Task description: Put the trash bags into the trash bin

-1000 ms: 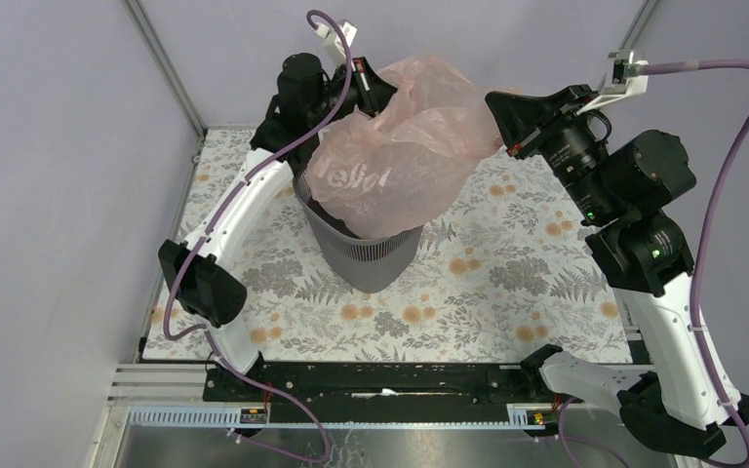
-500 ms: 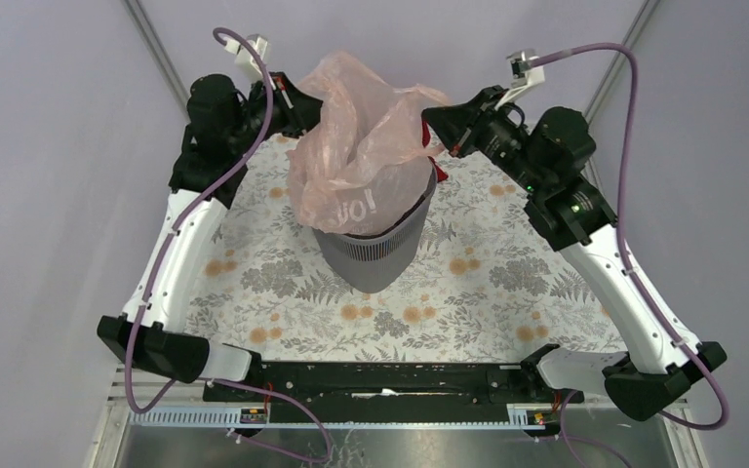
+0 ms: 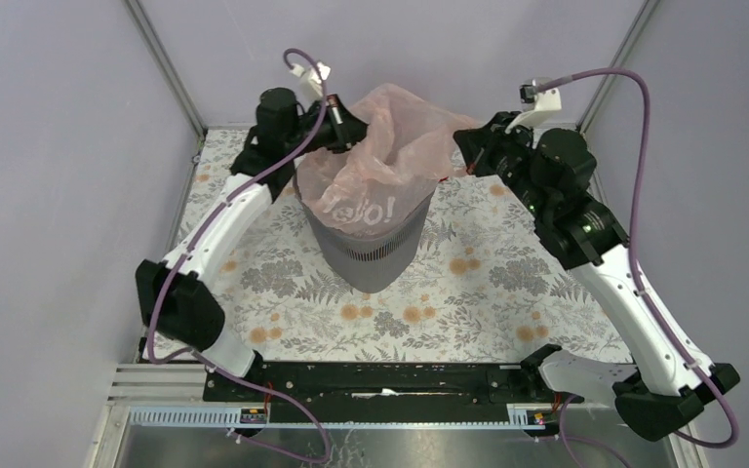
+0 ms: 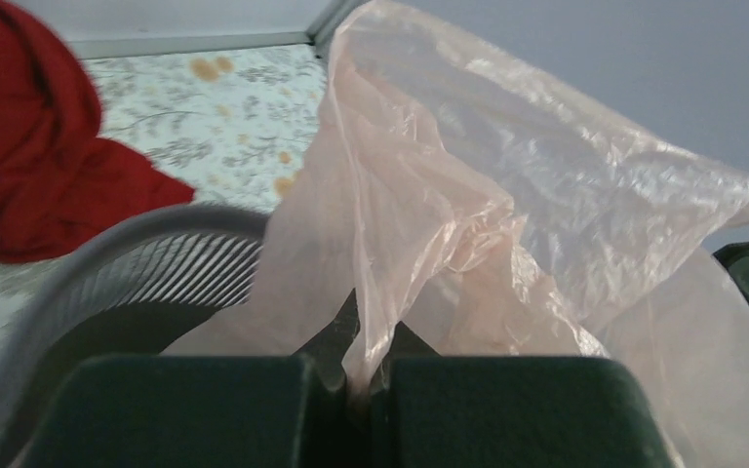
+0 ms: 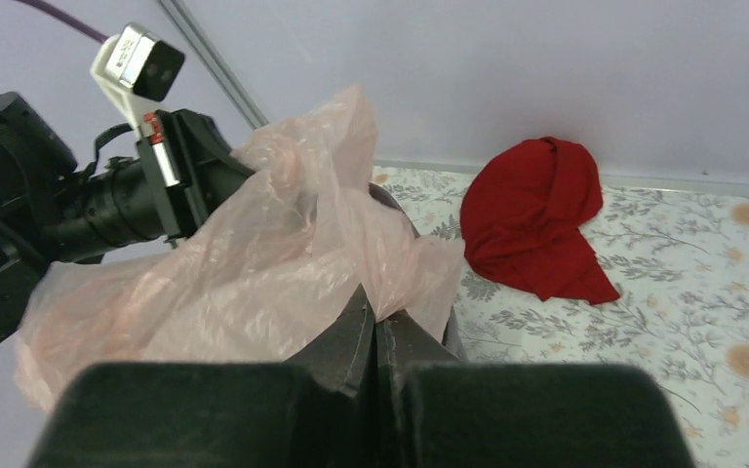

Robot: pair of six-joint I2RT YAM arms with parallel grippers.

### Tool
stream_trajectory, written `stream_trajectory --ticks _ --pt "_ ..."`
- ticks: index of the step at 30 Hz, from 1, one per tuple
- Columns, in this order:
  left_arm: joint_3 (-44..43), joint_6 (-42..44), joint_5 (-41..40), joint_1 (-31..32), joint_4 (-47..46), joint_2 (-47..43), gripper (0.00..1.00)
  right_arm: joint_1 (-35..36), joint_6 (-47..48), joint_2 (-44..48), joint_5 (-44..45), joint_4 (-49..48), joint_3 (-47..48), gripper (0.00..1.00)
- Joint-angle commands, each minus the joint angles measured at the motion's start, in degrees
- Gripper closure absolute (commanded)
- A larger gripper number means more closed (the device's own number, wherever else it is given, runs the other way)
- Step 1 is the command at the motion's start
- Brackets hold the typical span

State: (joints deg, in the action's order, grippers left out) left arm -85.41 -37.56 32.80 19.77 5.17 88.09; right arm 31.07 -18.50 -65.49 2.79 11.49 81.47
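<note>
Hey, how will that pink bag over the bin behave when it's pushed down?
Probably very floppy: the pink bag sags and wrinkles between the left pincer and right pincer. Likely light, so it may billow rather than sink into the bin. Its filmy surface could slip from a thin pinch.

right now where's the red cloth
The red cloth lies on the table by the back wall, just beyond the bin; it shows most clearly in the right wrist view.
</note>
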Motion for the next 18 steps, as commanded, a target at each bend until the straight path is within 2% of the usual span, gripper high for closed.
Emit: stream_trajectory --ticks 1,4,7,9,12,14,16,17,18 --pt "-6.3 -1.8 1.3 3.5 -7.6 3.7 1.0 0.0 1.9 3.5 3.2 1.2 0.1 1.0" --pt "-7.9 1.2 1.1 2.9 -6.6 3.6 1.0 0.0 1.3 2.7 -1.8 -1.8 -1.2 1.0" --pt "-15.3 9.4 1.3 -0.6 4.0 4.3 1.0 0.0 -0.4 -0.1 -9.7 -7.4 -2.4 1.0" --pt "-18.2 11.7 3.5 -4.7 9.3 3.5 1.0 0.0 -2.6 -2.0 -14.9 -11.7 -2.7 1.0" --pt "-13.2 12.4 3.6 -8.9 9.3 -3.4 1.0 0.0 -5.0 -3.9 -18.1 -16.9 -3.6 1.0" --pt "-7.1 10.3 2.4 -9.4 5.4 -8.9 0.95 0.0 -4.7 -4.5 -16.8 -15.3 -2.4 1.0" --pt "-3.0 6.5 4.9 -9.4 2.8 -12.2 0.85 0.0 -3.9 -4.4 -13.6 -12.2 -0.8 1.0" --pt "-1.6 4.8 6.3 -9.4 2.7 -13.1 0.79 0.0 -3.5 -4.0 -12.0 -9.7 -0.4 1.0" --pt "-0.1 3.6 8.3 -9.4 2.9 -13.8 0.68 0.0 -3.2 -3.3 -10.7 -8.6 -0.2 1.0"
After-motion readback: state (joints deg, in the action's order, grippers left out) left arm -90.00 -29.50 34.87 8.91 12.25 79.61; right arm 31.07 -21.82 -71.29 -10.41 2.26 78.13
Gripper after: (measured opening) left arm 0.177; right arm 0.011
